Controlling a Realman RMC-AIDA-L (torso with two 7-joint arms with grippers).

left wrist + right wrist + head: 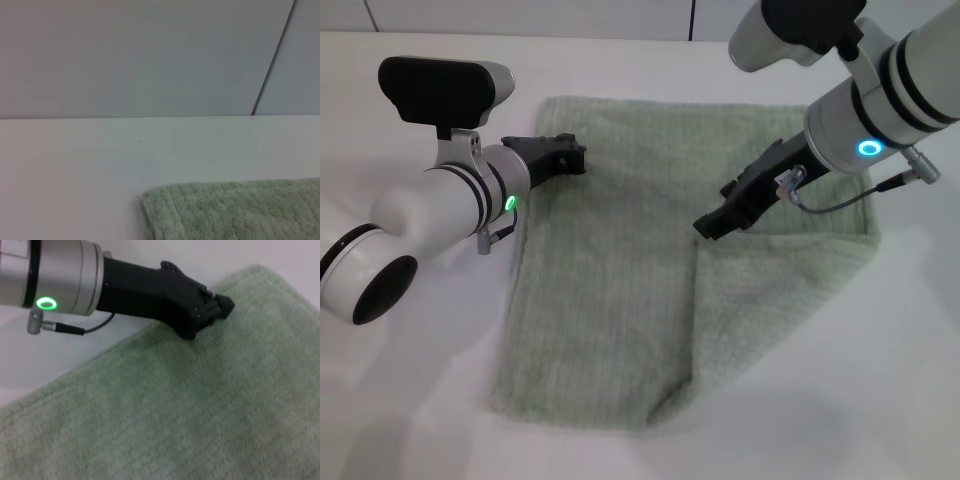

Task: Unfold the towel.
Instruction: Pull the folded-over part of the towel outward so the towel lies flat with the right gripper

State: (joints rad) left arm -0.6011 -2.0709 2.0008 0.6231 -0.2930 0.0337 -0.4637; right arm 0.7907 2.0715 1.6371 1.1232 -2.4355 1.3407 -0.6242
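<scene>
The pale sage-green towel (610, 300) lies flat on the white table (900, 400). Its near right part is folded over as a triangular flap (770, 290). My left gripper (575, 155) is low at the towel's far left edge, shut, with its tips on or just above the cloth; it also shows in the right wrist view (220, 310). My right gripper (708, 227) is at the flap's inner corner near the towel's middle. The left wrist view shows one towel corner (235, 212). The right wrist view shows the ribbed cloth (200, 410).
White table surrounds the towel on every side. A pale wall with a dark seam (272, 60) stands behind the table's far edge. A cable (840, 205) hangs from my right wrist above the towel.
</scene>
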